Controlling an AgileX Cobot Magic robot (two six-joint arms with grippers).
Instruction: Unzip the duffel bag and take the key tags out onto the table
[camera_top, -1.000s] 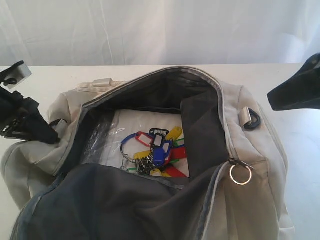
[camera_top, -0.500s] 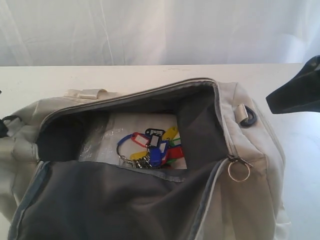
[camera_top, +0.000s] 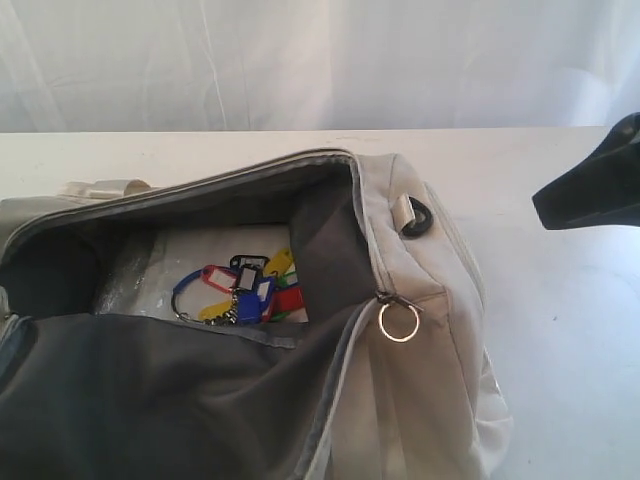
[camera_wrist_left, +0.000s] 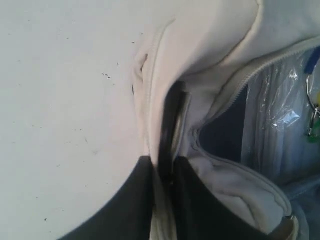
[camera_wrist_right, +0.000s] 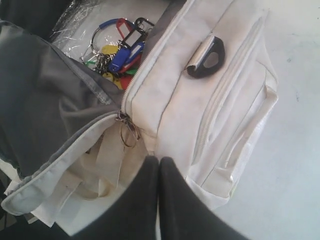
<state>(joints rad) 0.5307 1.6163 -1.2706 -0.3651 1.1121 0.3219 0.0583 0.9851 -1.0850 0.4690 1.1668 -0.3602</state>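
Note:
The cream duffel bag (camera_top: 420, 300) lies unzipped on the white table (camera_top: 570, 340), its dark lining folded open. The key tags (camera_top: 238, 290), a blue, red, yellow and black bunch on metal rings, rest inside on clear plastic. The metal ring pull (camera_top: 399, 322) hangs at the zipper's end. My left gripper (camera_wrist_left: 165, 167) is out of the exterior view; its wrist view shows it shut on the bag's end at a black D-ring (camera_wrist_left: 172, 120). My right gripper (camera_top: 590, 180) hovers shut and empty to the right of the bag, and its fingertips (camera_wrist_right: 159, 160) are clear of the bag's side.
A second black D-ring (camera_top: 418, 217) sits on the bag's right end, near a side pocket with a webbing strap (camera_wrist_right: 245, 130). A white curtain (camera_top: 320, 60) backs the table. Bare tabletop (camera_wrist_left: 60, 100) lies beside the bag's left end.
The left gripper closed on the bag's end and went out of the exterior view. The whole bag, key tags inside, slid left. The right gripper stayed put.

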